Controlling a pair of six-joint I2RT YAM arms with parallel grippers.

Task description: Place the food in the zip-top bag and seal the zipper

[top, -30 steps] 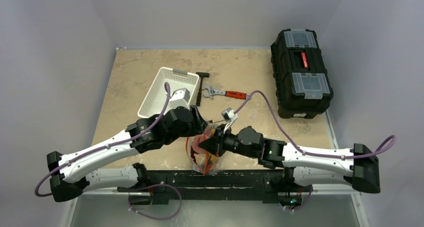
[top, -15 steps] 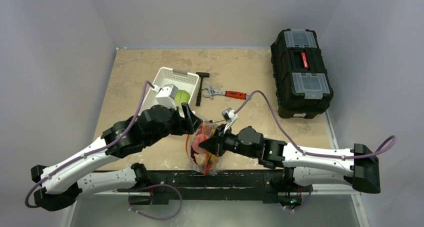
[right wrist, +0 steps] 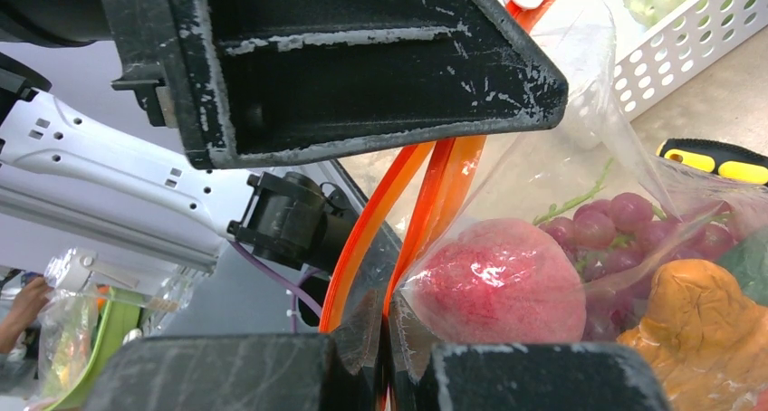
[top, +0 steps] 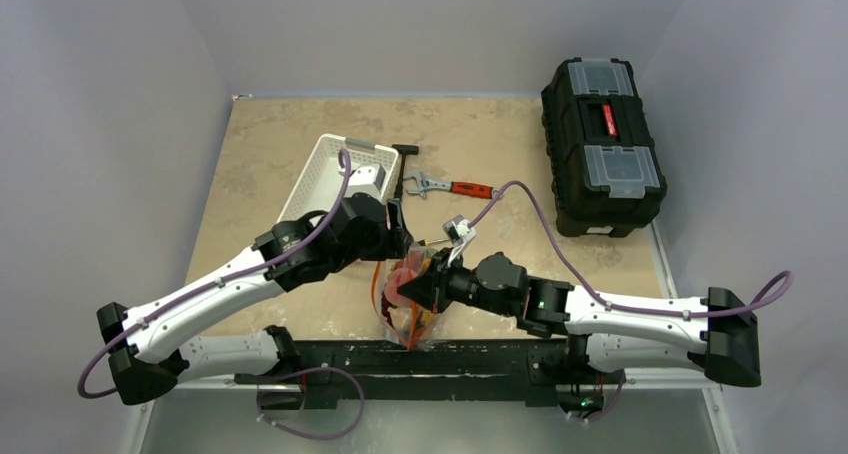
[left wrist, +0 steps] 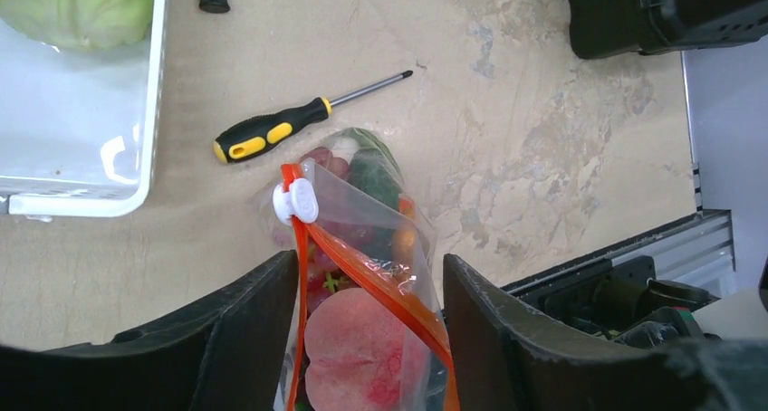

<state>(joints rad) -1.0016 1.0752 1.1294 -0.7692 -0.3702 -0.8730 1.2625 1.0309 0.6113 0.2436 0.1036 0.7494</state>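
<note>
**A:** Two grippers, one bag. What is the right gripper (right wrist: 385, 367) doing?

**B:** It is clamped tight on the zip-top bag (top: 405, 309) at the mouth edge. In the right wrist view both runs of the zipper (right wrist: 426, 212) go down into its closed jaws.

**A:** And the left gripper (left wrist: 371, 339)?

**B:** Spread wide and closed on nothing. One finger stands on either side of the bag's mouth. Whether either touches the film I cannot tell.

**A:** Where is the bag?

**B:** Near the front edge of the table (top: 480, 124), between the two wrists and just beside a yellow-and-black screwdriver (left wrist: 272, 138).

**A:** Sealed?

**B:** No. The orange strips stand apart, and the white slider (left wrist: 296, 202) sits at one end of them.

**A:** Which food is inside?

**B:** A pink peach (right wrist: 503, 280) is at the mouth, with purple grapes (right wrist: 625, 216) behind it. Beside those is a lumpy orange piece (right wrist: 688, 316), and deeper in is a dark green piece (left wrist: 376, 171).

**A:** Any food outside?

**B:** The green cabbage (left wrist: 77, 8) lies in the white basket (left wrist: 91, 203) near the bag.

**A:** What else is on the table?

**B:** A black hammer (top: 403, 169) and a red-handled wrench (top: 455, 186) lie just beyond the left wrist. A black toolbox (top: 603, 139) stands at the far right.
</note>
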